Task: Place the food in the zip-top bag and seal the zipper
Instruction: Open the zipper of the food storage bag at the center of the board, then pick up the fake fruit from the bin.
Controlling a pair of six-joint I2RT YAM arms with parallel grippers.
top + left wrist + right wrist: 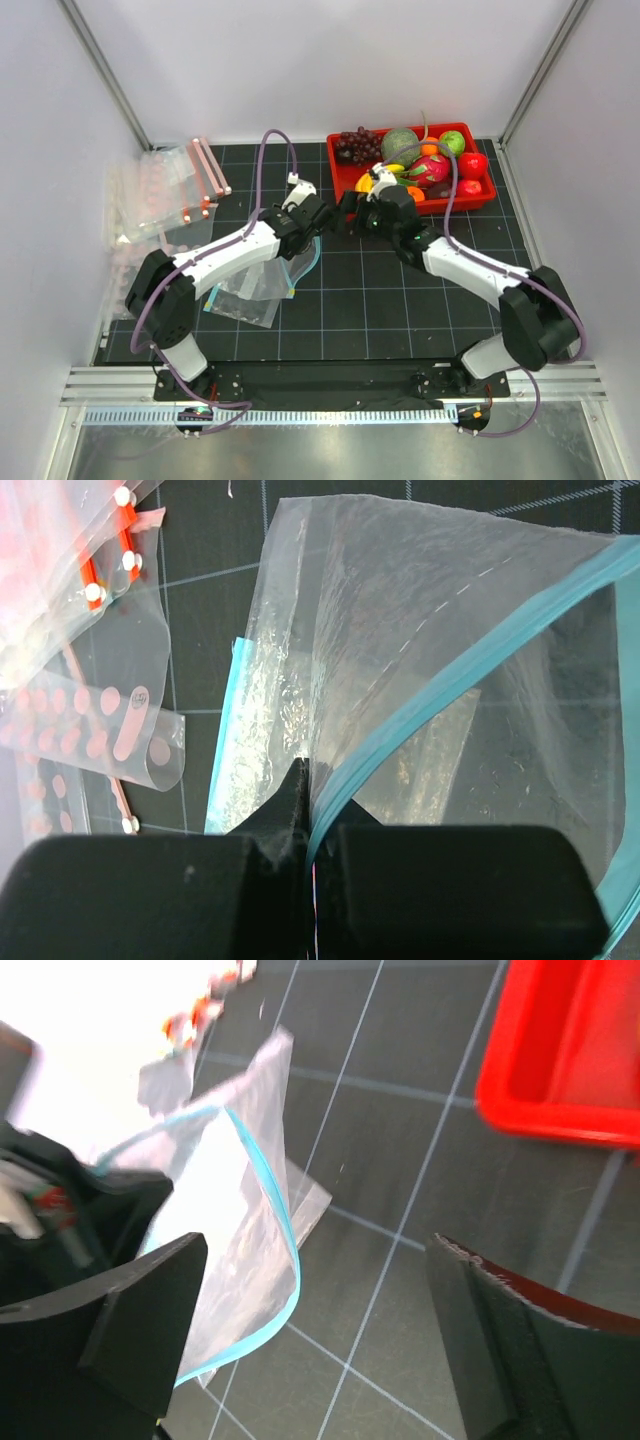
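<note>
Left gripper (305, 780) clamped on zipper (480, 665) edge of zip-top bag (420, 660), mouth gaping. Right gripper (320, 1300) spread wide, holding nothing, just beside bag. Melon (400, 145) and red fruit (472, 165) in red tray (345, 185). Banana likely there, half hidden.

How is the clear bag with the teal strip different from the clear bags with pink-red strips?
The clear soft bag with the teal-blue strip is pinched at its mouth by the left gripper; the clear bags with pink-red strips lie untouched. The teal-strip bag's mouth gapes open; the pink-red ones lie heaped. The teal one sits in the middle of the dark gridded mat, the others at its left edge. All are clear plastic.
</note>
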